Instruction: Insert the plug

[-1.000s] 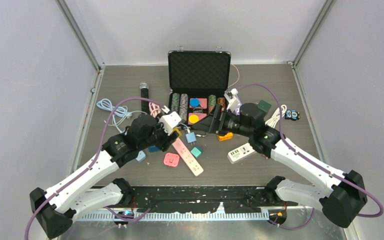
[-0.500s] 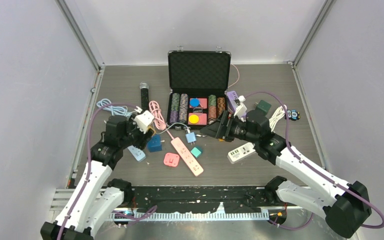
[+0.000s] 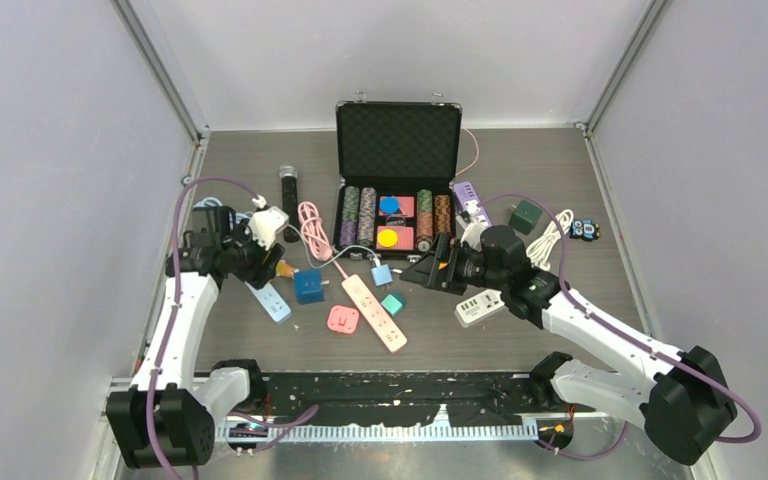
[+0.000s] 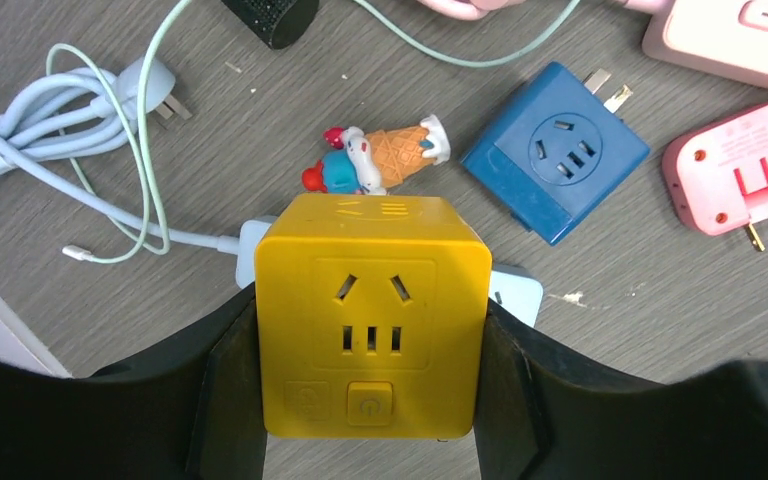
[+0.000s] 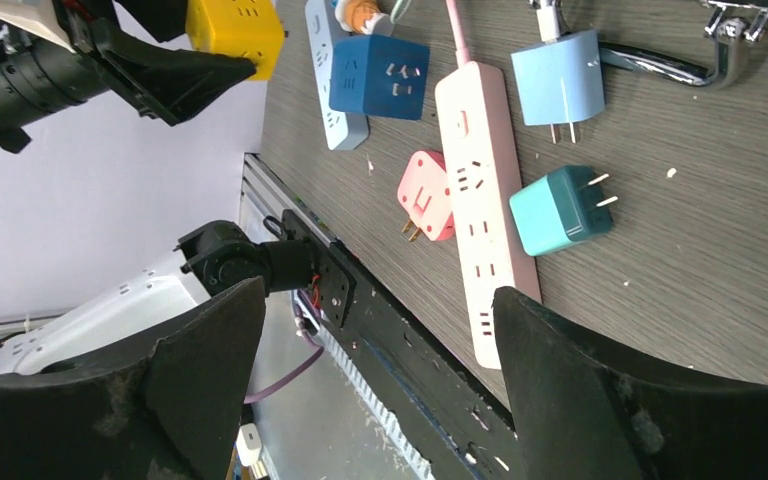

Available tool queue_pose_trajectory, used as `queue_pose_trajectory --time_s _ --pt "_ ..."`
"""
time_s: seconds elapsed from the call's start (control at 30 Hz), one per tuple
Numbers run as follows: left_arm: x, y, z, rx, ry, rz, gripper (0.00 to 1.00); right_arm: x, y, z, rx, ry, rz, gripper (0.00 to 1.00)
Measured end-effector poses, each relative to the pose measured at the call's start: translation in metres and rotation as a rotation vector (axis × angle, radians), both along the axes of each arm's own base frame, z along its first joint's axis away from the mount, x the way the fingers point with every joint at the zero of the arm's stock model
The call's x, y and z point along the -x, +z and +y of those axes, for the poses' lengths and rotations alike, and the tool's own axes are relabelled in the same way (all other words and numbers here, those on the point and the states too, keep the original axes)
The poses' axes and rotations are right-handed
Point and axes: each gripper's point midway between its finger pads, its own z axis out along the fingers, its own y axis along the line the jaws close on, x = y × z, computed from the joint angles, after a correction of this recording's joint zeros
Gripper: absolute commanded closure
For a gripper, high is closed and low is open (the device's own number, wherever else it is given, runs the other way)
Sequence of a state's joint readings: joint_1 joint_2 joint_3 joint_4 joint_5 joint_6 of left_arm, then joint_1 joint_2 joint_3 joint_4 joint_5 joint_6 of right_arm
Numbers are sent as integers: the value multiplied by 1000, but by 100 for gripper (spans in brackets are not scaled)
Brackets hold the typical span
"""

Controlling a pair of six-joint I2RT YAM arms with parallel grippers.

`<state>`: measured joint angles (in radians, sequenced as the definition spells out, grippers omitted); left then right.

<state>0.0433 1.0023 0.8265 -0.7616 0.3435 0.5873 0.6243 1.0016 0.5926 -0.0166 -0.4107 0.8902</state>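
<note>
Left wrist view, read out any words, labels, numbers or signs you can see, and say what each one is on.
No readable words or numbers.
Power symbol: on the button of the yellow socket cube.
Raised marks on the cube's top edge: too faint to read.
Fine print on the pink adapter: too blurred to read.

Enclosed work cell, viewed from its near side. Table (image 3: 560, 160): grey-brown wood-grain top under even light, with soft shadows. Back wall (image 3: 390, 50), left wall (image 3: 50, 150) and right wall (image 3: 720, 150): plain pale lavender-grey panels. Aluminium posts (image 3: 160, 70) rise from the table's far corners. Black strip (image 3: 380, 385) and ridged metal rail (image 3: 380, 432) run along the near edge
</note>
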Motion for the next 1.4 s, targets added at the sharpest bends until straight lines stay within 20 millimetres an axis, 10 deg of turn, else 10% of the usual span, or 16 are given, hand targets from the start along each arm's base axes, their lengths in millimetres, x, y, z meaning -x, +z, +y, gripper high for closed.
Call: queue_pose_trajectory --time_s 0.67,1.4 --pt "15 -31 15 20 -101 158 100 12 -45 -12 96 20 79 13" --pt "8 -45 32 -30 -92 197 100 15 -37 -16 87 21 45 13"
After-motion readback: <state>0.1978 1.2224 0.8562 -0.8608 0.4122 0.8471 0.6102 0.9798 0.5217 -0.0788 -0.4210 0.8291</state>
